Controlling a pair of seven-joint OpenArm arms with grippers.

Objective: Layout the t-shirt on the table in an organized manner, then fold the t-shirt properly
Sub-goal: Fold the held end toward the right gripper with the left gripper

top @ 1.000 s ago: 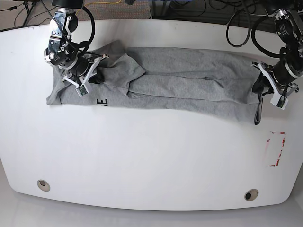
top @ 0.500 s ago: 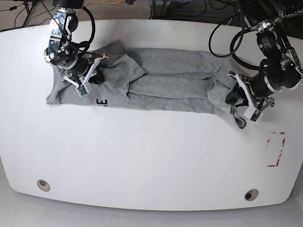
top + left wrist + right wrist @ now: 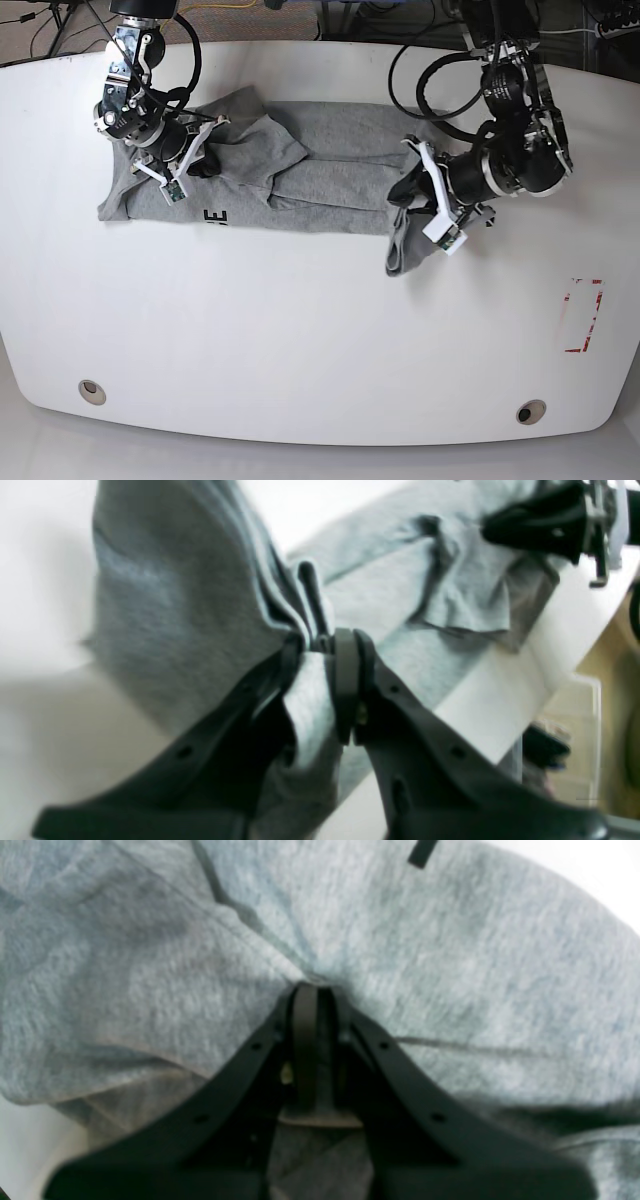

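So the t-shirt (image 3: 320, 180) is lying as a long narrow band across the far half of the table (image 3: 300, 340), already folded lengthwise, with a bit of black lettering peeking out near its left end. The left gripper (image 3: 425, 195) is on the right side of the base view, pinching the hem end, which is lifted off the surface and carried over the middle of the band, with a flap of cloth drooping toward the near side. In the left wrist view the jaws are clamped on a thin bunch of fabric (image 3: 312, 690), several layers by the look of it. The right gripper (image 3: 180, 160) sits at the collar end on the left, jaws pressed together on cloth and holding it up; the right wrist view shows the fingertips (image 3: 306, 1010) closed right into the grey fabric.

What I'd worry about:

- The pinch on the hem looks small. If one layer slips out, the fold lands lopsided or the end just drops.
- That hanging flap could tuck under itself when it comes down, leaving a crease or a crooked edge.
- If the right side's hold gives, the whole band may drag along the glossy top instead of folding.
- The sleeve area near the left end is already rumpled, and anything laid on top would lock that in.
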